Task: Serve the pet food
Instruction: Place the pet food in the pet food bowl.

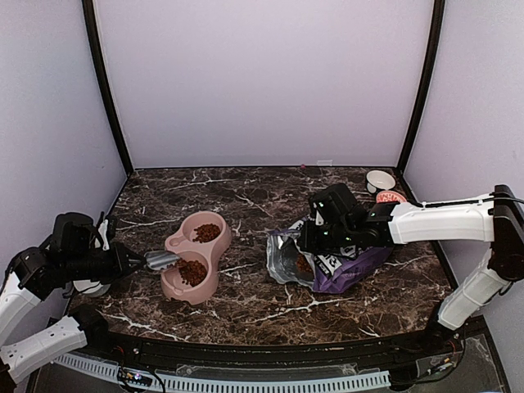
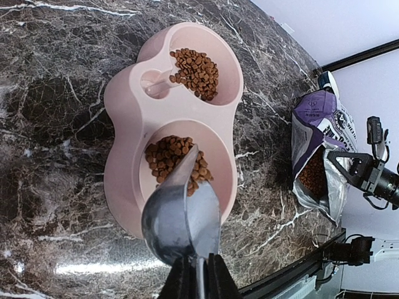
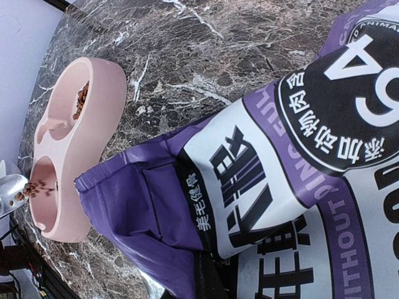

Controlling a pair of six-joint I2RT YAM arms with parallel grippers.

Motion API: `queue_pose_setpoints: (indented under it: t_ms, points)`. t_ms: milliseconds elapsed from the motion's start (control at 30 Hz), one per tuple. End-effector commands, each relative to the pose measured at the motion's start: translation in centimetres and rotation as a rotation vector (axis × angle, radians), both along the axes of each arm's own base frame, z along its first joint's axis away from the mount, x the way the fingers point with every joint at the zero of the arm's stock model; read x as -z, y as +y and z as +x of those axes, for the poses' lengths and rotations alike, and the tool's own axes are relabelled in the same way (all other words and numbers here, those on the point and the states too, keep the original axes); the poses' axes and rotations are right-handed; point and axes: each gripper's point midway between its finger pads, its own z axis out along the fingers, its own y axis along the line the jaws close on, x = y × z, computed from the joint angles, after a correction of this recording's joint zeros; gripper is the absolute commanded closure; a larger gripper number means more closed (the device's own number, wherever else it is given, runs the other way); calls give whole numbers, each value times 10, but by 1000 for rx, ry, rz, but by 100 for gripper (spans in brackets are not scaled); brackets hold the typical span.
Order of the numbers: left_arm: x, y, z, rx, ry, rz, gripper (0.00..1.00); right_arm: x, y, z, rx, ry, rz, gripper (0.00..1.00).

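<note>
2 pink bowl wells hold pet food.

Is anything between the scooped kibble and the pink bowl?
Nothing visible. The scoop in the left gripper tips directly over the nearer compartment of the pink bowl, kibble spilling in; the right gripper holds the bag off to the side.

I log this as a robot test booth. Plain lavender wall panels, black corner posts, marble-patterned tabletop.
</note>
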Motion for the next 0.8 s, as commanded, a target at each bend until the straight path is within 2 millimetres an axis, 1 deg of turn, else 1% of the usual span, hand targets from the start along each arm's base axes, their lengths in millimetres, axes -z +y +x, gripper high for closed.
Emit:
queue_pose_setpoints:
  t_ms: [0,767]
  points:
    - [-12,1,3,3,-25,12,100,5,-8,7,31,-15,-18,100]
    - [-11,5,4,0,30,68,100,6,-7,8,23,-18,-22,100]
